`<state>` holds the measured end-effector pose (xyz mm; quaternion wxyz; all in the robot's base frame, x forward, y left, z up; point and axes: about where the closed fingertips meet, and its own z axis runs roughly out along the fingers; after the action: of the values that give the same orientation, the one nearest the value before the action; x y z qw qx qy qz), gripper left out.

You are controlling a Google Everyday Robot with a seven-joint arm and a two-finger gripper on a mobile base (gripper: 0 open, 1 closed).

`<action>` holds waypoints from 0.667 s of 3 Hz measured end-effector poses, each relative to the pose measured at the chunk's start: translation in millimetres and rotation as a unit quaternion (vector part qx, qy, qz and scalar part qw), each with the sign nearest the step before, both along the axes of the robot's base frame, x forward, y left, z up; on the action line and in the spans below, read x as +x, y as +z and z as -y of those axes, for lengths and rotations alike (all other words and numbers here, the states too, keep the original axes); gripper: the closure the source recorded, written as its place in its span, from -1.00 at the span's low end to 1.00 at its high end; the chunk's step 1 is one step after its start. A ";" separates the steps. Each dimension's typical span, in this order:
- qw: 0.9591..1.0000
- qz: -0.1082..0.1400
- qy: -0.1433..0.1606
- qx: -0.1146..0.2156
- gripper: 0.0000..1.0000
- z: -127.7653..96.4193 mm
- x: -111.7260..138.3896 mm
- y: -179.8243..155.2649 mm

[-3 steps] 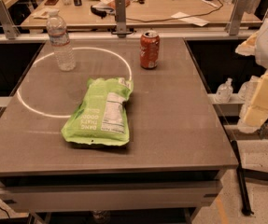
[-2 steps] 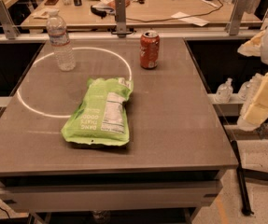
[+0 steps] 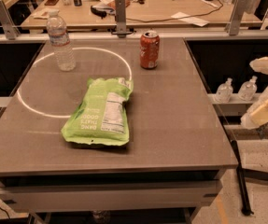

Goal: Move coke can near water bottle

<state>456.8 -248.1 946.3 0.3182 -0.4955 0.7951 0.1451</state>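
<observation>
The coke can (image 3: pixel 149 49), red with a silver top, stands upright at the back of the grey table, right of centre. The water bottle (image 3: pixel 61 41), clear with a white cap, stands upright at the back left, just inside a white circle line. My gripper (image 3: pixel 248 93) is off the table's right edge, level with the middle of the table and well to the right of the can. Its two cream fingers (image 3: pixel 264 113) are spread apart with nothing between them.
A flat green snack bag (image 3: pixel 101 112) lies in the table's middle, between the front edge and the can. Two small clear bottles (image 3: pixel 236 88) sit on a ledge beyond the right edge. A cluttered wooden bench (image 3: pixel 161 6) runs behind the table.
My gripper has shifted slightly downward at the right edge of the view. The can, bottle and bag have not moved.
</observation>
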 end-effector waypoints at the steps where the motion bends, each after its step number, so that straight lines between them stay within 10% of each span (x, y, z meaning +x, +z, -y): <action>1: 0.994 0.019 -0.024 0.103 -1.00 -14.7 7.0 -4.4; 2: 0.986 0.032 -0.054 0.157 -1.00 -24.8 15.6 -11.2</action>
<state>472.4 -223.2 935.1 0.4242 -0.4003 0.7775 0.2350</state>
